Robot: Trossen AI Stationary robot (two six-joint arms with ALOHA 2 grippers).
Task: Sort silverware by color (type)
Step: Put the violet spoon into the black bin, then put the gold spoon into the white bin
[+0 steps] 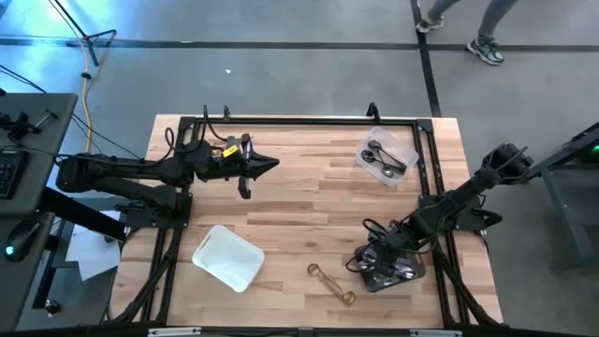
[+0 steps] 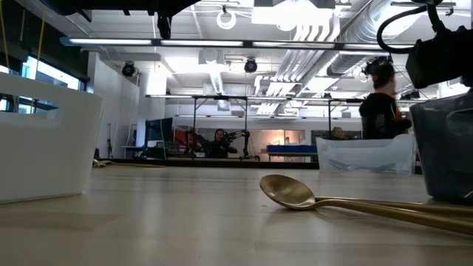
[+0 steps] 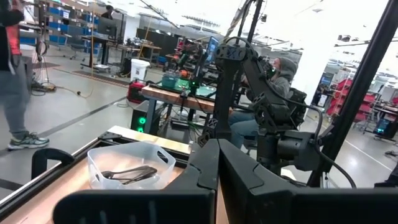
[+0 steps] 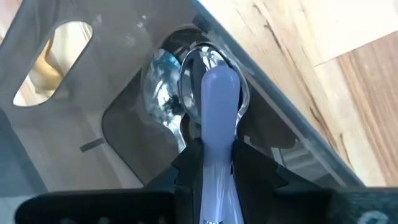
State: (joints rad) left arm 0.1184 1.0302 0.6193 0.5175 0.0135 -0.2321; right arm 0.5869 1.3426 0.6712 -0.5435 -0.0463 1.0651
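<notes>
Closest to my low camera lies a gold spoon point(image 2: 290, 193) on the counter point(image 1: 309, 201), its handle cut off at the edge; from above I count two gold pieces point(image 1: 332, 284) there. The right end effector point(image 4: 211, 155) sits inside the grey tray point(image 1: 386, 269) with a shiny spoon point(image 4: 214, 118) between its fingers; I cannot tell whether it grips or has let go. Silver spoons pile beneath, too overlapped to count. One white tray point(image 1: 227, 256) looks bare. The clear tray point(image 1: 386, 157) holds about three dark utensils. The left end effector point(image 1: 267, 165) hovers closed, holding nothing.
</notes>
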